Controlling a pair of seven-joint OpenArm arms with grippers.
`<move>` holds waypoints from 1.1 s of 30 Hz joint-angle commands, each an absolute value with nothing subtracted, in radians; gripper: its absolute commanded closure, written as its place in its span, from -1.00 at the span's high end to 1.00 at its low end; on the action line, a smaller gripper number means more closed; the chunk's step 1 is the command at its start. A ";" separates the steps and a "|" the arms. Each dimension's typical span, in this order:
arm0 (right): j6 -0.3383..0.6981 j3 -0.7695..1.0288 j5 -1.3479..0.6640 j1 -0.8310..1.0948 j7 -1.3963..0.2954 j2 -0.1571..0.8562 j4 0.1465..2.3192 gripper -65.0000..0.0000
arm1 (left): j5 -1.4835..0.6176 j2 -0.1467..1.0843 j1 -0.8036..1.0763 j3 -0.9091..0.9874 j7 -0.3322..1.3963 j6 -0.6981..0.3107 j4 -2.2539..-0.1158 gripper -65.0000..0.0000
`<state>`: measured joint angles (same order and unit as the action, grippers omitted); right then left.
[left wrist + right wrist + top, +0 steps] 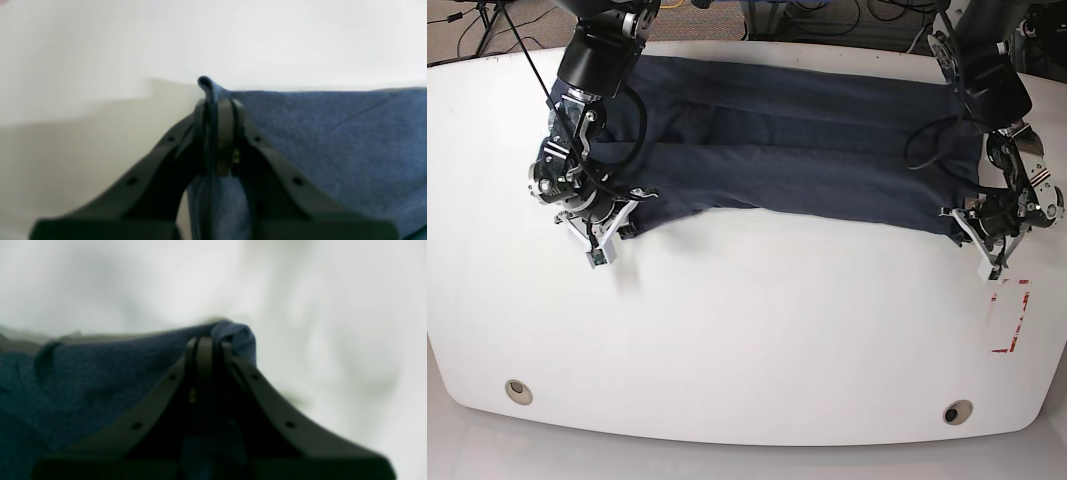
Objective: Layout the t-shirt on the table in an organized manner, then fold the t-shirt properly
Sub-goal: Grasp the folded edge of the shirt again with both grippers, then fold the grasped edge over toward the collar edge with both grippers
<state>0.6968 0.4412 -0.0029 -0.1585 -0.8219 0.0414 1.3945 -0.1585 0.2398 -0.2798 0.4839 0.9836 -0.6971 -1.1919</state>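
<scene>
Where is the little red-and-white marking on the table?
In the base view, the red-and-white marking sits near the table's right edge, just below the left gripper.

Both arms are black with bare metal joint housings and loose black cables looped alongside. The left claw (218, 110) and right claw (206, 348) have matte black curved fingers with small round screw holes and a brass-coloured fitting between them.

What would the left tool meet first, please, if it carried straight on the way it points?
Past the dark blue cotton t-shirt fold pinched in the left tool, only glossy white table shows; depth is unclear.
</scene>
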 commanded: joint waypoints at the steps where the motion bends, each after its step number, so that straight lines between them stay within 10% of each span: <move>1: 0.698 0.441 -0.013 -0.182 -0.802 0.050 1.465 -0.91 | -0.171 0.257 -0.309 0.490 0.970 -0.698 -1.254 -0.93; 33: 0.698 0.447 -0.012 0.056 -1.210 0.054 2.025 -0.91 | -0.173 0.260 -0.053 0.492 1.211 -0.698 -1.785 -0.93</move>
<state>0.7033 0.4416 -0.0254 0.0463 -1.2144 0.0422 2.0018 -0.1818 0.2417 -0.0620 0.4885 1.2152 -0.7025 -1.7515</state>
